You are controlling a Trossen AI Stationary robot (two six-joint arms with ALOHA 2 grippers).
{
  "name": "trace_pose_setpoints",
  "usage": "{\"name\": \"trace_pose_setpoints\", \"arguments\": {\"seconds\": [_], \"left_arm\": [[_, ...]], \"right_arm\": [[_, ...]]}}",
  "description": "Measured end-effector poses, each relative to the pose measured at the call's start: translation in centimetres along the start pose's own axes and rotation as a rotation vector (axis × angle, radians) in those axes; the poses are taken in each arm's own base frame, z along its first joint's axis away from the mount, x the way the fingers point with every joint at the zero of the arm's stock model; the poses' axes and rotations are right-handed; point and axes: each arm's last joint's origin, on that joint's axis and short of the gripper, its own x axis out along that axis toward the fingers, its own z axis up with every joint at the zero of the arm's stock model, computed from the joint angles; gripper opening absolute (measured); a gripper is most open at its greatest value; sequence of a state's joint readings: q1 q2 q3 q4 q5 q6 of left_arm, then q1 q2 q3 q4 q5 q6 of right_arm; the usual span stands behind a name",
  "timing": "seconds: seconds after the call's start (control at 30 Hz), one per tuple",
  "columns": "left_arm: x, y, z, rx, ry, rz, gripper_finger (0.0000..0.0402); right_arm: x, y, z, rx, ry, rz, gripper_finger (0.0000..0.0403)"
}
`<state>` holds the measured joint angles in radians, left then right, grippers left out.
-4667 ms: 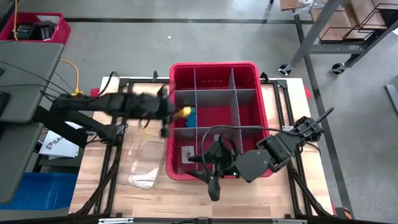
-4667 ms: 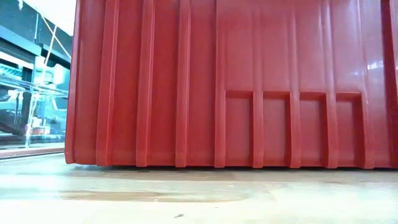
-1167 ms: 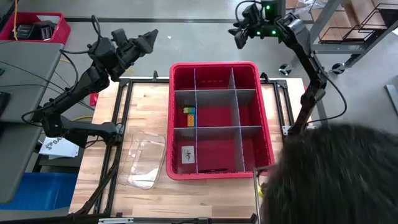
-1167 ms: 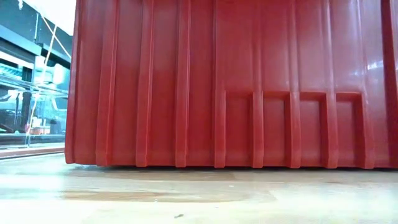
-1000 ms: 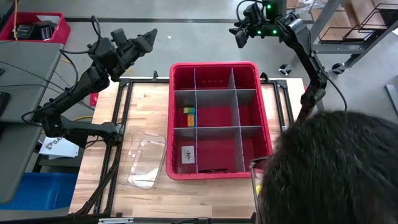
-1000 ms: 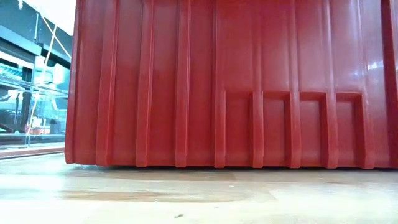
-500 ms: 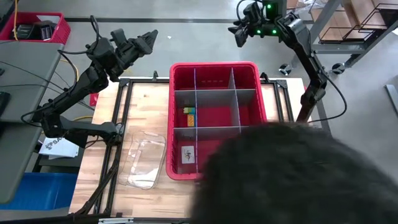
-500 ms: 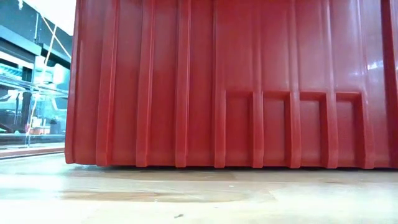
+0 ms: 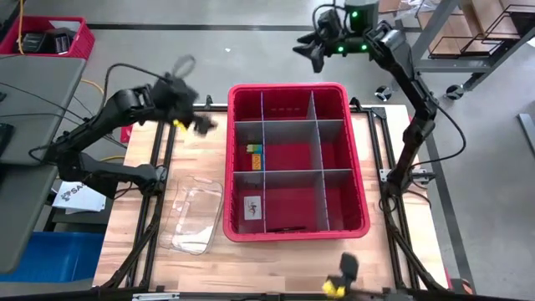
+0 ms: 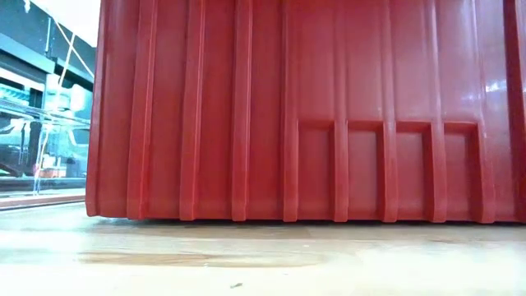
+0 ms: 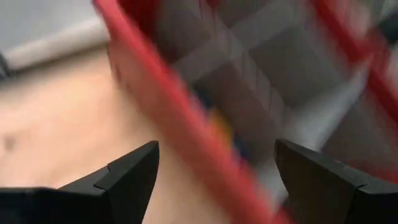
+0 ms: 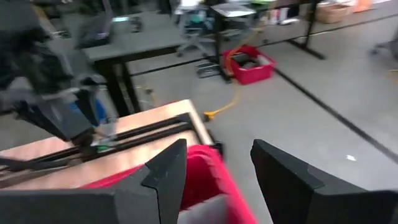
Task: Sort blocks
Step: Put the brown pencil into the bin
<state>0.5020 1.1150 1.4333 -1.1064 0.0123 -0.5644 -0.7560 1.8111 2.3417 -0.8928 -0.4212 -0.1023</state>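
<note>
Two changes are seen: the person's head that covered the near table edge is gone, and the left gripper (image 9: 191,119) has swung over, still high, to the left of the red bin (image 9: 297,89), fingers spread and empty. The right gripper (image 9: 311,48) is held raised beyond the bin, parted, empty. The blocks (image 9: 256,155) lie in the middle-left compartment; sorting is judged to be resuming.
</note>
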Motion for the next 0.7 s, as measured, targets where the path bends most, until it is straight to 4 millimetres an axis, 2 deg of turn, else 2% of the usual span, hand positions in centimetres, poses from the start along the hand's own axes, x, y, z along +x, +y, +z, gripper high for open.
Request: {"name": "trace_pose_setpoints", "arguments": {"seconds": [0.17, 0.3, 0.4, 0.53, 0.7], "left_arm": [[-0.5, -0.1, -4.3, 0.198, 0.426, -0.1, 0.0293], [-0.5, 0.7, -8.1, 0.207, 0.647, -0.04, 0.0279], [0.5, 1.3, -10.9, 0.119, 0.66, -0.03, 0.0271], [3.0, 1.3, -14.6, -0.04, 0.613, -0.109, 0.0258], [6.4, 1.0, -19.1, -0.199, 0.542, -0.037, 0.024]], "right_arm": [[1.3, 3.7, 0.2, 0.023, 0.01, 0.098, 0.0177], [2.2, 6.8, 0.3, 0.071, 0.024, 0.112, 0.0177], [2.6, 9.0, 0.4, 0.09, 0.033, 0.111, 0.0177], [2.9, 11.6, 0.3, 0.102, 0.043, 0.151, 0.0177], [2.9, 14.5, 0.2, 0.069, 0.055, 0.223, 0.0177]]}}
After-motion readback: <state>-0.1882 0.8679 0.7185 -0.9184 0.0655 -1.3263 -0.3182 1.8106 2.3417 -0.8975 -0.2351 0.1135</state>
